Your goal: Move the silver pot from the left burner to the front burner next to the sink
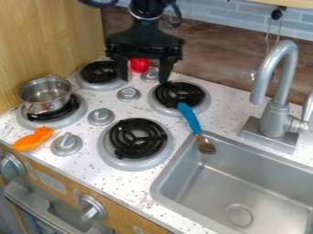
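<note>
Broadly, a speckled white countertop (143, 182) spreads beneath everything, with a metal sink (263, 192) set into its right side and a gray faucet (276, 118) behind the basin. The black gripper (145, 76) hangs over the back of the stove, its jaws released and spread well apart. Four black-coiled burners lie below and around it; the front left burner (58, 112) carries a silver pot (45, 94). A spoon (191, 119) with a blue handle slants from the back right burner (179, 94), its bowl over the sink's near-left back corner. On the wooden front, a pale patch (52, 182) seems to bear print (far too small to read). Four gray knobs sit between the burners, and an orange object (34, 139) lies near the front left one. Smallest is the round red object (140, 65), seen between the spread jaws, near the back knob (149, 76); its exact depth is hard to tell.
</note>
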`<state>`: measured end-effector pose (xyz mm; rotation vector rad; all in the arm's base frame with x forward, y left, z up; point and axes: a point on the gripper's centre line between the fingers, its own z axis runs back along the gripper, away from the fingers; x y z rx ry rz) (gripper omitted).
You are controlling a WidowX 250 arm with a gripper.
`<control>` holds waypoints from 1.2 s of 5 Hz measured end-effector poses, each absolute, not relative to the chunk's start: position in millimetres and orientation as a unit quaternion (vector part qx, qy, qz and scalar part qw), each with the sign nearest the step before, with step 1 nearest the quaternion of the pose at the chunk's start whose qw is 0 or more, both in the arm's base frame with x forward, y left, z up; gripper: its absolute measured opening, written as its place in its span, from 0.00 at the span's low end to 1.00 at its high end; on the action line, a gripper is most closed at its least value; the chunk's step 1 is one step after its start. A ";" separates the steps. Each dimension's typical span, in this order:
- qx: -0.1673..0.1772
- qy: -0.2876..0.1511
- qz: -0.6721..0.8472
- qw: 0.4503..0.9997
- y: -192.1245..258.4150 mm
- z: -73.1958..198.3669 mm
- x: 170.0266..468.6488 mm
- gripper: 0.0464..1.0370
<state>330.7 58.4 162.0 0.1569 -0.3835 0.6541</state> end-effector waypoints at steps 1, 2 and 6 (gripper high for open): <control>0.096 -0.175 0.313 0.929 105.5 151.0 316.2 0.96; 0.106 -0.196 0.281 0.933 155.3 150.3 310.0 0.96; 0.110 -0.185 0.172 0.961 240.4 80.5 336.4 0.96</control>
